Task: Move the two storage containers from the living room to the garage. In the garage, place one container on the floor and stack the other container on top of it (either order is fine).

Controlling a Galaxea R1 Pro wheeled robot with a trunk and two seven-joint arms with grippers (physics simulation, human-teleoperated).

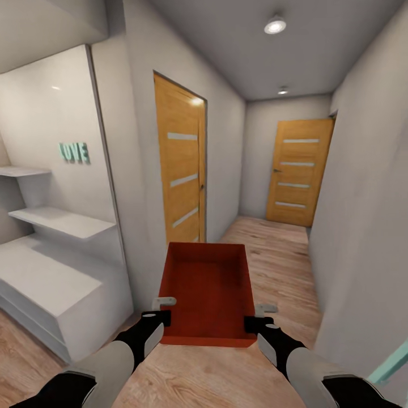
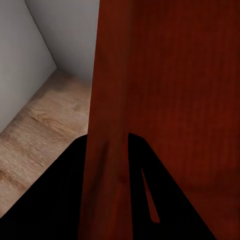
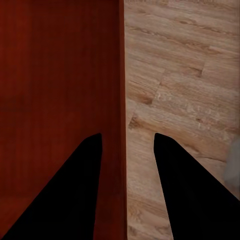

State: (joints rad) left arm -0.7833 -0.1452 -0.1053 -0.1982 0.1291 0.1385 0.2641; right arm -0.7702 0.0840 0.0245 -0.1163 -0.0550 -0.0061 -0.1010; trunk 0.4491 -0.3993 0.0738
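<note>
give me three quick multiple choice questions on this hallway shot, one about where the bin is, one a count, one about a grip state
1. Where is the storage container?
A. on a white shelf
B. held between both grippers above the wood floor
C. on the floor by the far door

2. How many wooden doors show in the head view?
A. one
B. two
C. four

3. How does the left gripper stand on the container?
A. one finger on each side of its wall
B. wide open, clear of it
C. flat under its base

Answers:
1 B: the left gripper and the right gripper meet its near corners, with the wood floor beyond.
2 B: a near door on the left wall and a far door at the corridor's end.
3 A: in the left wrist view the red wall runs down between the two dark fingers.
</note>
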